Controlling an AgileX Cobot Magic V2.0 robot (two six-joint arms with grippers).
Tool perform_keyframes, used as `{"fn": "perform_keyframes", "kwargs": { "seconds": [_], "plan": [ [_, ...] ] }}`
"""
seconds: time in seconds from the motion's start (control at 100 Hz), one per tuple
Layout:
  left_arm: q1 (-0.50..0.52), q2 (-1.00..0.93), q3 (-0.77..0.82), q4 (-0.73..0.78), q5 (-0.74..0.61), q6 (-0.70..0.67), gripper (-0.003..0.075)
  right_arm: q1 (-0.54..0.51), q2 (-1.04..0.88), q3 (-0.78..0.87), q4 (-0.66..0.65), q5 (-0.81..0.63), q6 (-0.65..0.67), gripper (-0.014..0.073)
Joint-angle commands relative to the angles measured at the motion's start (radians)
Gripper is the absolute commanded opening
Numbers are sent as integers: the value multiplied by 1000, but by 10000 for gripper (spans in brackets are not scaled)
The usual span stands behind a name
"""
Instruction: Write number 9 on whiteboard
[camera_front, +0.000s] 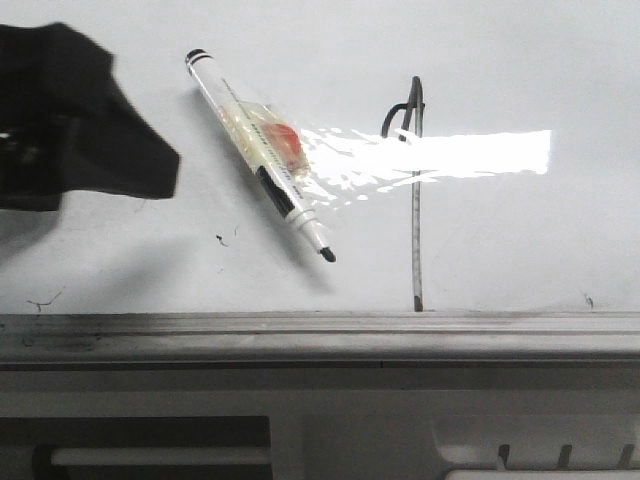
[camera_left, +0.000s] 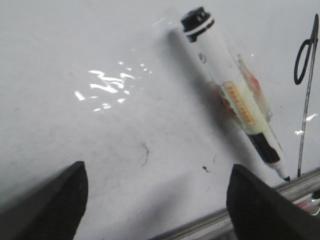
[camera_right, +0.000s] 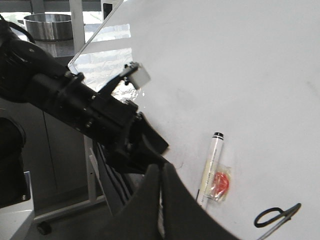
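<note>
marker (camera_front: 262, 158) with taped wrapper (camera_front: 272, 138)

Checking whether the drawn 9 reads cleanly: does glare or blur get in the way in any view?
Front view: a bright glare band crosses the thin black marker-drawn 9, washing out its stem; left hand blurred. Left wrist view: only small glints beside it. Right wrist view: 9 cut off at the edge.

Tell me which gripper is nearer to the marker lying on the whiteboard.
Left. The left gripper hangs open just beside the marker on the whiteboard. The right gripper, fingers together, sits farther off; it does not show in the front view.
</note>
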Motion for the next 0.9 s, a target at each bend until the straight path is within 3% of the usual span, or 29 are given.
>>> {"fn": "perform_keyframes", "kwargs": {
  "seconds": [0.0,0.15,0.35,0.89],
  "plan": [
    [-10,-100,19,-23,0,-5,378,-29,-56,19,-72,-66,-8,-43],
    [-10,-238,69,-21,4,-5,-23,-92,-154,113,-115,-99,-8,-45],
    [-10,-344,79,-22,23,-5,-18,-98,-195,137,-115,-84,-8,-45],
    [-10,-348,83,-19,23,-5,-18,-98,-195,137,-115,-75,-8,-45]
  ]
}}
